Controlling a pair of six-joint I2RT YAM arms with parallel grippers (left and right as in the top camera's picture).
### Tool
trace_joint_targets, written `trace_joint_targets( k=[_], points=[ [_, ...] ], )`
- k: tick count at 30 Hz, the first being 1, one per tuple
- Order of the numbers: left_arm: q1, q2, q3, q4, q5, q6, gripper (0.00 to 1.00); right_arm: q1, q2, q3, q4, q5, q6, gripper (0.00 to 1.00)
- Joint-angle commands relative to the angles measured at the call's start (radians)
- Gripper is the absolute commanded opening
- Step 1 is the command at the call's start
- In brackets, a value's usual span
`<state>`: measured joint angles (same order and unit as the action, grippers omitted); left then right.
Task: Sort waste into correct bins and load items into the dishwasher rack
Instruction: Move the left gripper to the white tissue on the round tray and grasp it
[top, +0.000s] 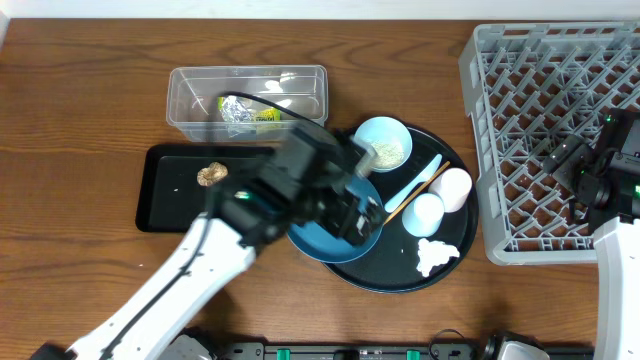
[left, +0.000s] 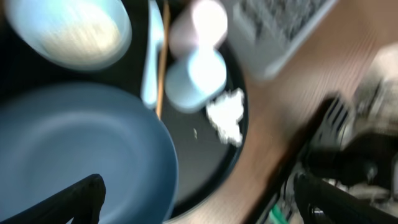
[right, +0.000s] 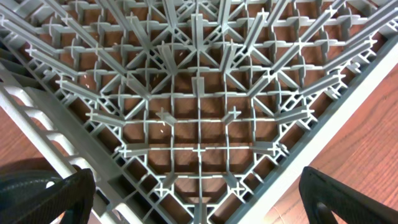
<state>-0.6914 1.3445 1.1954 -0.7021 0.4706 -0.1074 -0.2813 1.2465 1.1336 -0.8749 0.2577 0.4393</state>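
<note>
So far, tub (top: 182, 100) and tray (top: 165, 208) hold some scraps (top: 238, 113); under the wide, empty left claw (left: 196, 202) the plate (left: 81, 149) waits, rack (top: 540, 150) unloaded.

Wood table (top: 80, 100), tub (top: 185, 95), tray (top: 165, 195), round tray (top: 400, 272), rack (top: 530, 120)

one grey rack (top: 550, 130), one clear tub (top: 190, 100), one shallow black tray (top: 170, 200) and one round black tray (top: 462, 228). on the round tray: one blue plate (top: 315, 246) at 8 o'clock, one bowl (top: 383, 143) at 11, two cups (top: 452, 188), one knife (top: 412, 182), one stick (top: 420, 190) and one white wad (top: 435, 256) at 5. one brown lump (top: 211, 174), one foil wad (top: 237, 112) and one yellow-green wrapper (top: 266, 117).
</note>
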Motion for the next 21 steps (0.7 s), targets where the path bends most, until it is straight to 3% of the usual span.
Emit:
trace_joint_targets(
  k=[1,8,21],
  points=[
    [-0.097,0.073,0.002,-0.026,-0.123,0.024,0.98,-0.006,0.000,0.015,-0.001,0.003,-0.007,0.99],
    [-0.246,0.240,0.001,0.048,-0.154,0.003,0.98,-0.006,0.000,0.016,-0.001,0.003,-0.007,0.99],
    [-0.323,0.431,0.002,0.266,-0.080,-0.136,0.98,-0.006,0.000,0.016,-0.001,0.003,-0.007,0.99]
  ],
)
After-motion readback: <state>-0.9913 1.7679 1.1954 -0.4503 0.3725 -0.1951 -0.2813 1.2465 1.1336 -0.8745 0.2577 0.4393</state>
